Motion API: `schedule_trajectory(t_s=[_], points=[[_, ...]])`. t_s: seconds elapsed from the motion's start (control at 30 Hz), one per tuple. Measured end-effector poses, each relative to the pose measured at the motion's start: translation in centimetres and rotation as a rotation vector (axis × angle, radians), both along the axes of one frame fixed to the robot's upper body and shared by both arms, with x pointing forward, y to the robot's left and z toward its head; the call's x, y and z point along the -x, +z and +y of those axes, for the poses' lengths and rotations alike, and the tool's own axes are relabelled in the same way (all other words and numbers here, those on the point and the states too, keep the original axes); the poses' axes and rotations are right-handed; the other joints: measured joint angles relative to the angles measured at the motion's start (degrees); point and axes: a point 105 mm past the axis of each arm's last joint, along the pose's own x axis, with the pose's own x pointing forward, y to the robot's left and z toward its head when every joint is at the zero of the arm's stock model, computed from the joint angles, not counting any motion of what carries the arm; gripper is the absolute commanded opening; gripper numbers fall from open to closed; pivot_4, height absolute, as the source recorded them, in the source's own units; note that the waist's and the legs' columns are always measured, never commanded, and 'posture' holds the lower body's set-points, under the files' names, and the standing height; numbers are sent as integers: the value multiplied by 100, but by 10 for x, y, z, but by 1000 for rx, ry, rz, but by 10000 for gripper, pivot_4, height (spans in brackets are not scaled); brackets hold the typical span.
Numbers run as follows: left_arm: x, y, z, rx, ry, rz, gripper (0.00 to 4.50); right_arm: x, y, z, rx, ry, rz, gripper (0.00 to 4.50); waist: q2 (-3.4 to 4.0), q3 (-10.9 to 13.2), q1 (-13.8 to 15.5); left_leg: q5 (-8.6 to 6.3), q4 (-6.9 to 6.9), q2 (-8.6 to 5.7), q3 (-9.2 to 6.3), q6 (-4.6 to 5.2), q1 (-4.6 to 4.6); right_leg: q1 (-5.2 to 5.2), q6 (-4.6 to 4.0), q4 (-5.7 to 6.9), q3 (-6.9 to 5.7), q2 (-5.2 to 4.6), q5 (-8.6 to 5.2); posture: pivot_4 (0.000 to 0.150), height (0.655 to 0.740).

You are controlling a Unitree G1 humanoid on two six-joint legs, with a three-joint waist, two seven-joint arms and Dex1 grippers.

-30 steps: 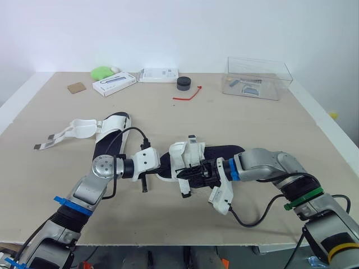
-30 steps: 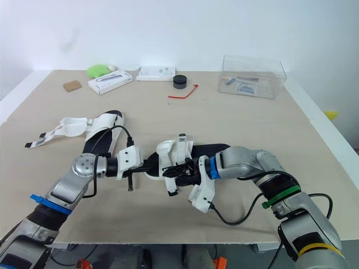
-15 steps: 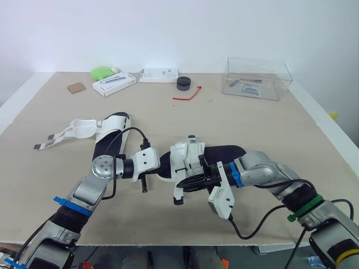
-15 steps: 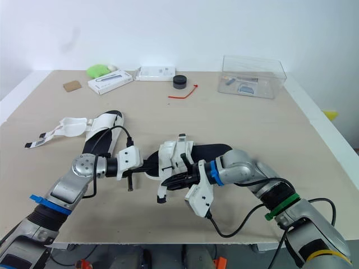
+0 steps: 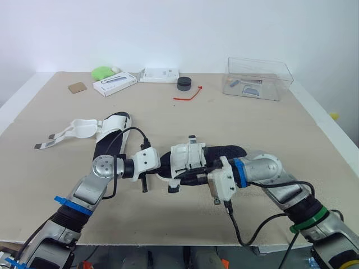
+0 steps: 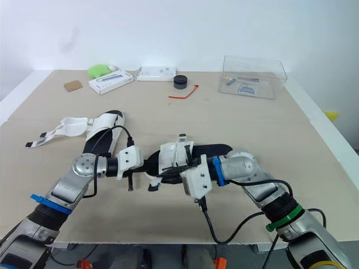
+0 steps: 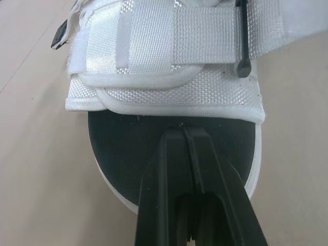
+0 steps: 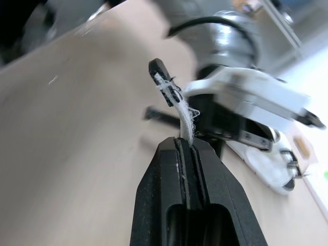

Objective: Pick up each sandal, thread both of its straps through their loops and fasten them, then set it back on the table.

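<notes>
Beige table, open-strapped sandal left, second sandal centre, clear box, white box, red tie

Closed end effector on sandal insole

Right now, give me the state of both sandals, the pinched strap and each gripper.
near sandal: held at one end of its sole, one strap unfastened.
strap: loose end pinched, edge frayed.
far sandal: lying on the table, straps spread open.
left gripper: shut on the near sandal's sole.
right gripper: shut on the strap.
</notes>
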Motion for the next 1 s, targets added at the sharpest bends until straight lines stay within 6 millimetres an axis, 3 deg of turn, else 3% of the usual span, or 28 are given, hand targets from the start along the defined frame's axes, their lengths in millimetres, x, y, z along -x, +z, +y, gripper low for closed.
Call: schedule_trajectory(t_s=[0.23, 0.47, 0.93, 1.0], points=[[-1, 0, 0, -1, 2, 1, 0, -33, 12, 7, -101, -211, 261, 557, 0, 0, -1, 0, 3, 1, -2, -1, -2, -1, -2, 0, -4, 0, 4, 1500, 7400], [-1, 0, 0, 0, 2, 0, 0, -65, 8, 1, -122, -407, 519, 557, 1, 0, -6, 0, 3, 3, -1, 0, -3, -3, -3, 0, -5, 1, 7, 1500, 7400], [-2, 0, 1, 1, 6, 0, 0, -92, -5, -4, -35, -599, 713, 557, 1, 0, -14, 1, 4, 3, 6, 0, -4, -7, 5, 0, -7, 4, 14, 1500, 7400], [-2, 0, 1, 2, 8, 0, 0, -95, -5, -3, -28, -612, 724, 7042, 1, 0, -14, 2, 4, 3, 6, 0, -4, -7, 6, 0, -8, 4, 15, 1500, 7400]])
